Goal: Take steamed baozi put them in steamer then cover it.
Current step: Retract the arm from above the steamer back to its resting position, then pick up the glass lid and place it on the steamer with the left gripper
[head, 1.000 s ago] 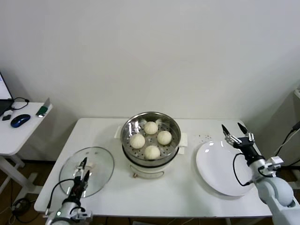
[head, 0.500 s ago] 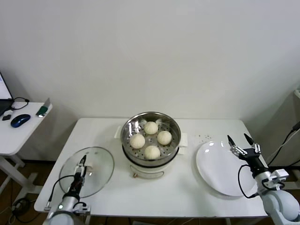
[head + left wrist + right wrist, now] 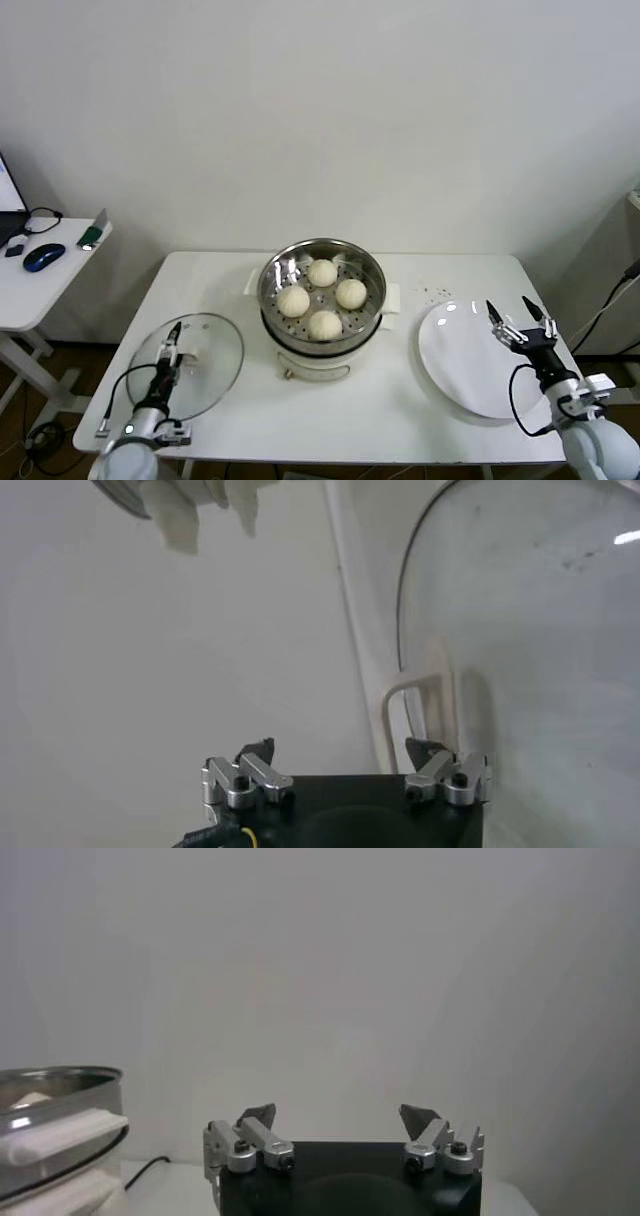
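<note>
The steamer (image 3: 321,340), a shiny steel pot on a white base, stands at the table's middle. Several cream-white steamed baozi (image 3: 322,272) lie on its perforated tray. The cover (image 3: 205,370), a clear glass lid, lies flat on the table's near left corner. My left gripper (image 3: 174,332) hovers open over the cover's left part. In the left wrist view the left gripper (image 3: 343,748) points at the cover's white handle (image 3: 420,705). My right gripper (image 3: 508,305) is open and empty above the white plate (image 3: 460,365). The right wrist view shows the right gripper (image 3: 340,1113) with wide-set jaws and the steamer (image 3: 50,1118) off to one side.
The flat white plate lies at the near right, reaching close to the table's front edge. A small side table (image 3: 50,280) with a blue mouse (image 3: 43,257) and cables stands beyond the left edge. A white wall rises just behind the table.
The right gripper has drawn back and down toward the near right, over the plate. The left gripper has shifted slightly back over the cover's left side. Both stayed open.
</note>
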You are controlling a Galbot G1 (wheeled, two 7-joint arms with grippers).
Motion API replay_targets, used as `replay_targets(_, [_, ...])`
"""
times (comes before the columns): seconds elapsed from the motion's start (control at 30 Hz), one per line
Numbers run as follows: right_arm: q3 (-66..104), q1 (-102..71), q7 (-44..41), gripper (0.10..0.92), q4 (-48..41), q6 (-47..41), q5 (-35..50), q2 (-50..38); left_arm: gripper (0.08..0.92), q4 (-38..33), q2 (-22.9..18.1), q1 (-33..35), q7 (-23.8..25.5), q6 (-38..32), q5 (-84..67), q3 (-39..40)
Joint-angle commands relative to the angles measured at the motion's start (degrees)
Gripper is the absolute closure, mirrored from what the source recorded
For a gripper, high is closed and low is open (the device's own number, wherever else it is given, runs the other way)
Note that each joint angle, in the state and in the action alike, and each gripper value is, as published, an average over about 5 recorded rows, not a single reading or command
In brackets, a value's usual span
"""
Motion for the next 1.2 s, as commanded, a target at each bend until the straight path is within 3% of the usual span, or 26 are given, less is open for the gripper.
replay_targets(0.03, [0.61, -0.86, -0.69, 0.203, -0.71, 0.58, -2.27, 1.02, 0.178, 3.34, 0.3, -3.18, -1.14, -1.03, -3.46, 0.78])
replay_targets(0.17, [0.63, -0.86, -0.94, 0.203, -1.12, 0.76, -2.87, 1.47, 0.243, 3.64, 0.35, -3.42, -0.72, -1.76, -3.79, 0.91])
replay_targets(0.5, [0.56, -0.5, -1.03, 0.203, -1.67, 0.98, -4.51, 2.84, 0.536, 1.94, 1.03, -2.22, 0.5, -1.54, -5.81, 1.04])
replay_targets(0.83, [0.49, -0.04, -1.08, 0.203, -2.19, 1.17, -5.62, 3.11, 0.816, -9.48, 3.65, 2.45, 0.0, 5.46, -10.33, 1.56])
replay_targets(1.03, [0.48, 0.66, -1.01, 0.203, -2.75, 1.2, -6.09, 2.92, 0.85, -19.78, 5.94, 6.68, 0.29, 14.11, -12.71, 2.36])
replay_targets(1.2, [0.34, 1.4, -0.89, 0.203, -3.48, 1.31, -6.87, 2.68, 0.85, -28.98, 10.12, 9.73, 1.1, 25.35, -14.12, 3.64])
